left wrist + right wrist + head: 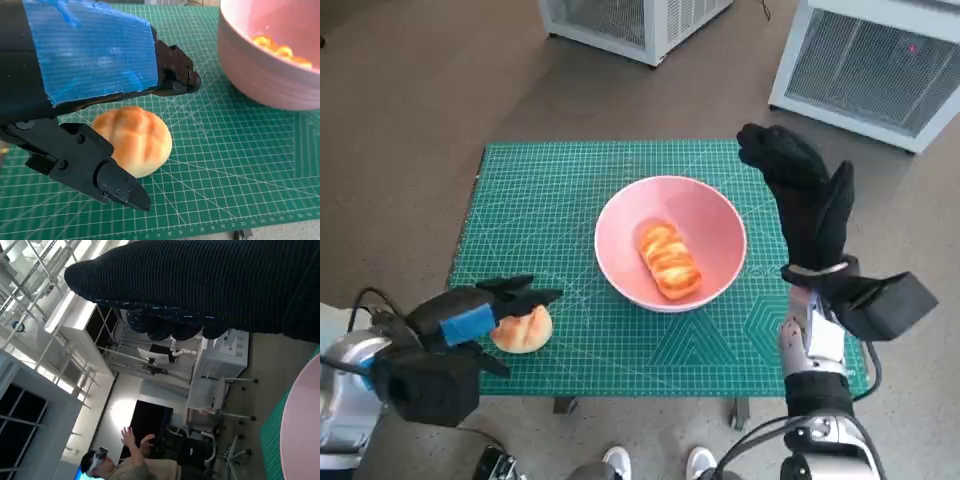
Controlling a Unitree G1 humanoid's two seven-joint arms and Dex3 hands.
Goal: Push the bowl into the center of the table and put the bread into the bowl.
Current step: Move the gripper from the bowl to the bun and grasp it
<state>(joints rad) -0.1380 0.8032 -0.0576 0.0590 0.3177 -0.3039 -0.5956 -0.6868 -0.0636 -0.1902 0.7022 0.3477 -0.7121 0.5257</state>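
From the head view, the pink bowl [671, 243] sits near the middle of the green mat [560, 190] on the worktop, with one long loaf [669, 260] already inside it. So I judge the pushing step done and the bread step under way. A round bun [523, 328] lies on the mat near its front left corner, well apart from the bowl. My left hand [470, 318] lies over it, fingers reaching toward the bowl. My right hand [805, 195] stands upright just beside the bowl's right side, fingers apart, holding nothing.

From the left wrist view, my left hand [85, 100] straddles the bun [134, 139]: one finger [95, 167] runs along its near side, others [175, 70] pass beyond it. They are spread and not yet pressing it, so it is unheld. Next I must close on it without squashing it, lift and carry it over the rim [260, 75].

From the right wrist view, only my glove [200, 285], a sliver of bowl [302, 430] and a person [125, 465] in the room show.
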